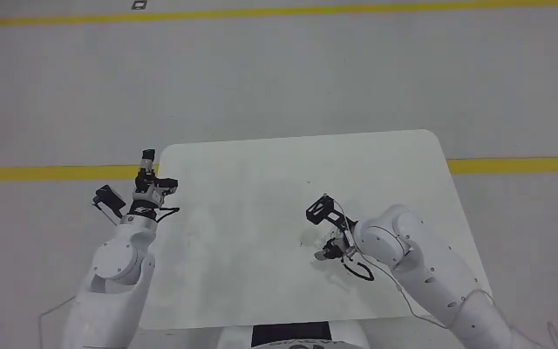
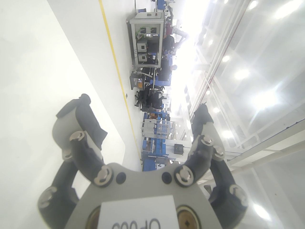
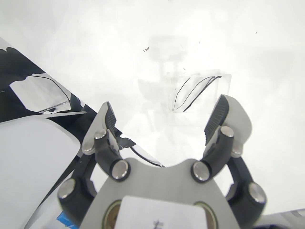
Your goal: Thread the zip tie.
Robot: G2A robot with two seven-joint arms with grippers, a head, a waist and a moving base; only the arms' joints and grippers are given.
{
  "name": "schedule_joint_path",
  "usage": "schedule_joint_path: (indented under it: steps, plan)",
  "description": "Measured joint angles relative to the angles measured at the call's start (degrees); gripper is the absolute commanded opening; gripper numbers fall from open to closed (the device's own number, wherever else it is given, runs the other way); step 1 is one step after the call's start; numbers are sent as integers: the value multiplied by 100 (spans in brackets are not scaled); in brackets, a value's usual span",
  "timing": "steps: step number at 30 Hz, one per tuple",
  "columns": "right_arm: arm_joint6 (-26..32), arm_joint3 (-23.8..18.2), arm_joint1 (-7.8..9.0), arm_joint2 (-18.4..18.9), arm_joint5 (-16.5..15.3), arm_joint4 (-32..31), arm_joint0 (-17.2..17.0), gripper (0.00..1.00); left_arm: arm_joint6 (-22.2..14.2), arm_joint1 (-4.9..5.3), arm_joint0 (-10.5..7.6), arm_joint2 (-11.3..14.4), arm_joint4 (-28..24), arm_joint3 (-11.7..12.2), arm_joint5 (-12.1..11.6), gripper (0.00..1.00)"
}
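Note:
A clear plastic packet [image 3: 200, 91] lies flat on the white table [image 3: 95, 24], with thin black zip tie strips [image 3: 190, 94] inside it. My right gripper [image 3: 164, 102] hangs open just short of the packet, and nothing is between its ribbed pads [image 3: 214, 115]. From above, the right gripper [image 1: 330, 251] is over the table's right half, near the front. My left gripper [image 2: 143, 103] is open and holds nothing. It sits at the table's left edge [image 1: 155, 179], pointing away from the packet toward the room.
The table [image 1: 261, 174] is bare white between the two arms. Small dark specks [image 3: 145, 48] dot the surface beyond the packet. A yellow floor line [image 1: 52, 172] runs past the table's left side. Equipment racks [image 2: 147, 41] stand far off in the room.

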Motion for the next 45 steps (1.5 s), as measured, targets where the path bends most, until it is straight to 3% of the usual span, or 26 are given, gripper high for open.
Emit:
schedule_joint_path:
  steps: [38,45]
  plan:
    - [-508,312,-32,-261,-2,-143,-80,100,0,0,0,0,0,0,0,100]
    - [-566,185,-14,-277,123,-558,-160,100,0,0,0,0,0,0,0,100]
